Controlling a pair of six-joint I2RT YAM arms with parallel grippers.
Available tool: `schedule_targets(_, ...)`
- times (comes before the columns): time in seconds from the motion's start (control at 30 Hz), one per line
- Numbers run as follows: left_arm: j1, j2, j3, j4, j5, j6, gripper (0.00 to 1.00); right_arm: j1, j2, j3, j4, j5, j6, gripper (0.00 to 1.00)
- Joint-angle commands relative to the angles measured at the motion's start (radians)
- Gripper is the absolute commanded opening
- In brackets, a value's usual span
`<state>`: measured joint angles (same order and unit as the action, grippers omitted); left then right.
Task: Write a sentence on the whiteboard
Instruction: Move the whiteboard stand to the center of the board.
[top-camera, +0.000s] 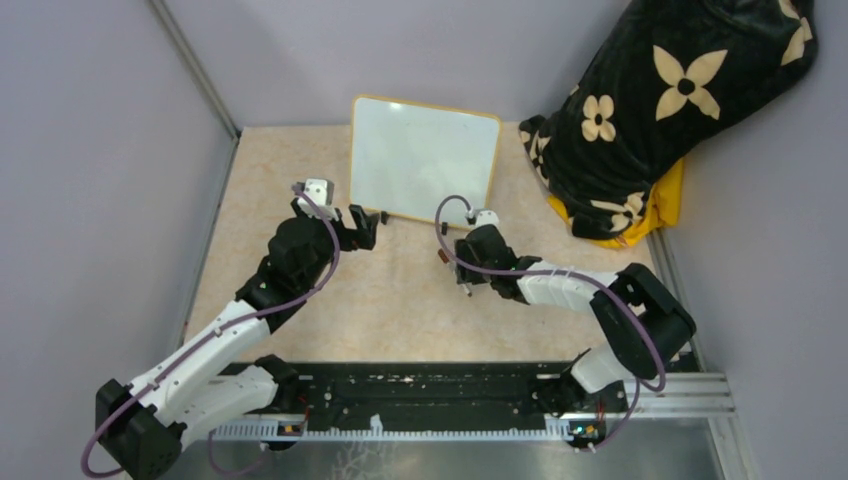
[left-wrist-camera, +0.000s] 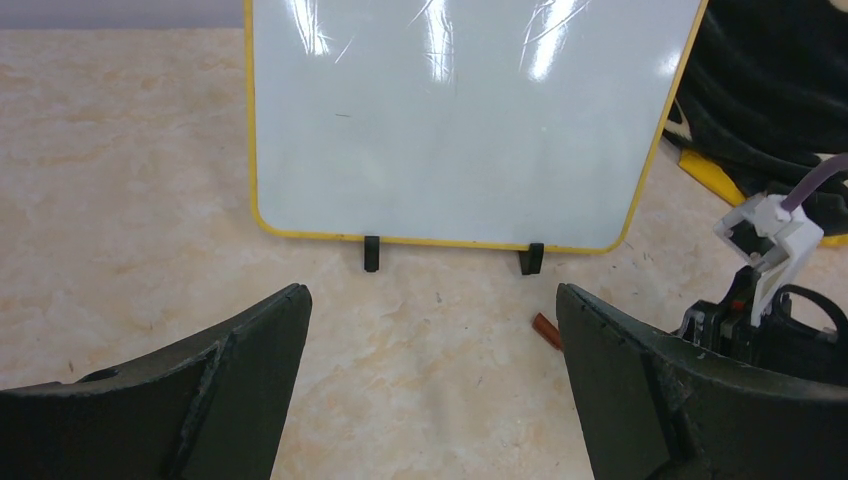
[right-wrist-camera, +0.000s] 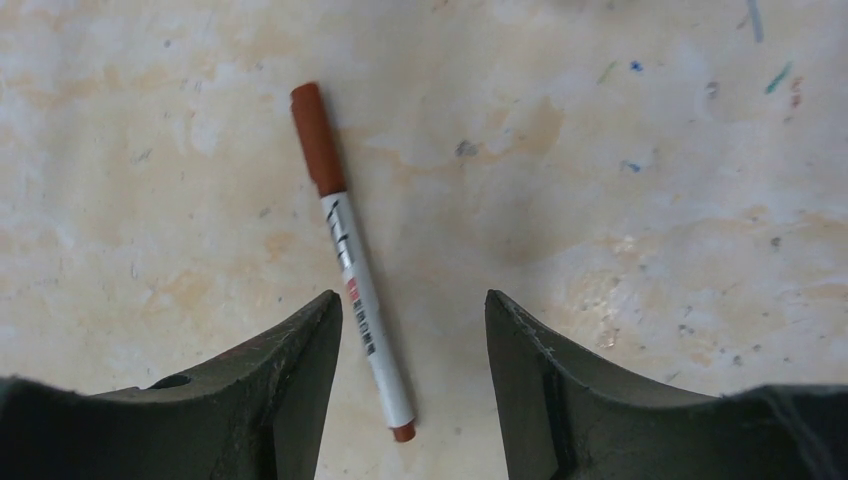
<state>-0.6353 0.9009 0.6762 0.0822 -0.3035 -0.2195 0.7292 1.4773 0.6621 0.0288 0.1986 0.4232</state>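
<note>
A: Found the small glossy white, yellow-framed whiteboard?
B: Yes, upright at the back of the beige marbled worktop, just beside a black flower-print blanket.
A: Checked the tools?
B: Found left tool spread wide, facing the board's feet; right tool spread astride a flat white brown-capped marker, mostly hidden from overhead.

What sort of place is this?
Probably a robotics test booth: grey walls box in a table, a left arm and a right arm are bolted at its edge, with a whiteboard and marker.
</note>
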Motion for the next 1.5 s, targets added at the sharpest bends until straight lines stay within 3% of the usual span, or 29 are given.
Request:
schedule_targets(0.0, -0.007, 0.002, 0.025, 0.007, 0.008, 0.005, 0.99, -0.048, -0.037, 0.060, 0.095, -0.006, 0.055, 0.55)
schedule_targets(0.3, -0.006, -0.002, 0.025, 0.005, 0.012, 0.001, 0.99, -0.042, 0.121, 0.207, 0.106, 0.027, 0.116, 0.59)
schedule_targets(0.63, -0.007, 0.013, 0.035, -0.014, 0.005, -0.011, 0.99, -0.006, 0.283, 0.357, 0.093, 0.198, 0.162, 0.58)
schedule_targets(0.93, -0.007, 0.012, 0.035, -0.016, 0.008, -0.017, 0.99, 0.004, 0.407, 0.471, 0.039, 0.268, 0.162, 0.52)
schedule_targets(1.47, -0.006, 0.023, 0.037, -0.018, 0.012, -0.018, 0.99, -0.001, 0.475, 0.529, 0.008, 0.300, 0.142, 0.39)
